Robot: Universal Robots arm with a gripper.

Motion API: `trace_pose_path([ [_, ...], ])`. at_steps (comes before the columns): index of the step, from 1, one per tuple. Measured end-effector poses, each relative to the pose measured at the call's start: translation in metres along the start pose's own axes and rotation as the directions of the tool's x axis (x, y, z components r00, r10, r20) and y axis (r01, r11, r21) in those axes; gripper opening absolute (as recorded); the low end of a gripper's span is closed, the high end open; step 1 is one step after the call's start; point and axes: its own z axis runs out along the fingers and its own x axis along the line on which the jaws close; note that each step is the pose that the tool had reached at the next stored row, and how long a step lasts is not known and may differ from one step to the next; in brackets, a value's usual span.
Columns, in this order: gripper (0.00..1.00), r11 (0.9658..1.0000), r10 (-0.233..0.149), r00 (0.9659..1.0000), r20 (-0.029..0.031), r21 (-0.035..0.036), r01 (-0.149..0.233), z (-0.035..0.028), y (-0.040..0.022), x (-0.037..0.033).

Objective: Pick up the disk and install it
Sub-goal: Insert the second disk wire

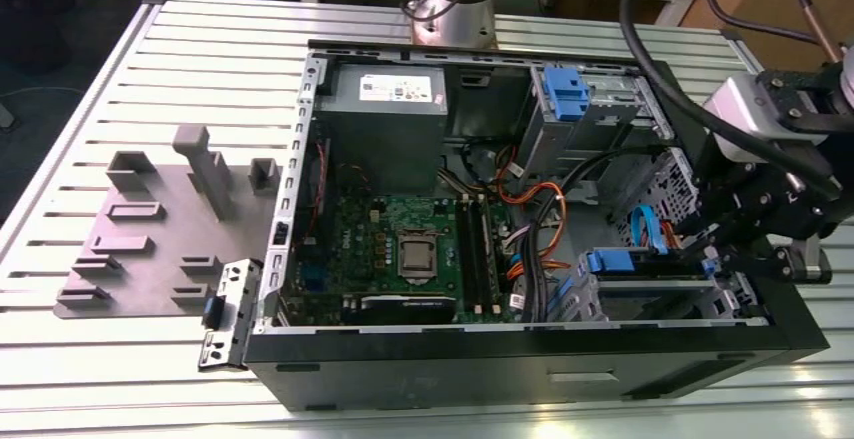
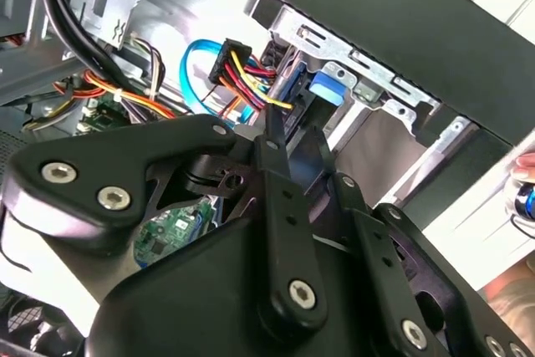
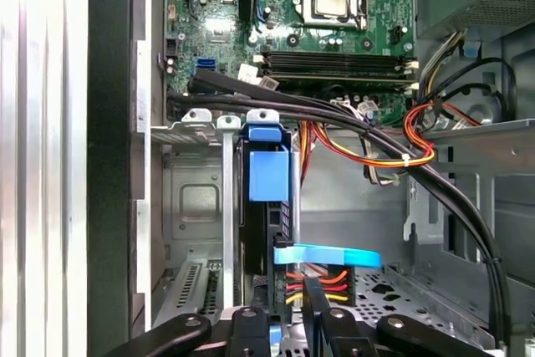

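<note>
The disk (image 3: 266, 175) stands on edge in the drive cage (image 3: 194, 206) at the case's near right corner, its blue carrier tab (image 1: 622, 260) facing up. In the second wrist view the blue tab (image 2: 323, 89) shows just beyond my black fingers (image 2: 273, 135). My gripper (image 1: 697, 257) reaches into the case from the exterior view's right and sits at the disk's rear end. The gripper (image 3: 288, 307) is part open, not clamped on the disk's flat sides. A blue data cable (image 3: 328, 255) and a power plug with coloured wires (image 3: 318, 278) lie right beside the disk.
The open computer case (image 1: 534, 344) lies on a slatted white table (image 1: 160, 59). A black cable bundle (image 3: 351, 127) crosses above the cage. A second blue carrier (image 1: 566, 94) sits in the upper bay. A grey fixture plate (image 1: 147, 239) lies outside the case. A hand (image 2: 522, 177) shows beyond the case wall.
</note>
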Motion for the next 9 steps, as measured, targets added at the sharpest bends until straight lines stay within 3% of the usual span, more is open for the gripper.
trace_pose_path([
  [6, 0.3, 1.0, 0.0, 1.0, 0.0, 0.0, 0.0, -0.0101, 0.0002, -0.0012],
  [9, 0.3, 1.0, 0.0, 1.0, 0.0002, 0.0, 0.0, -0.0119, 0.0003, -0.0014],
])
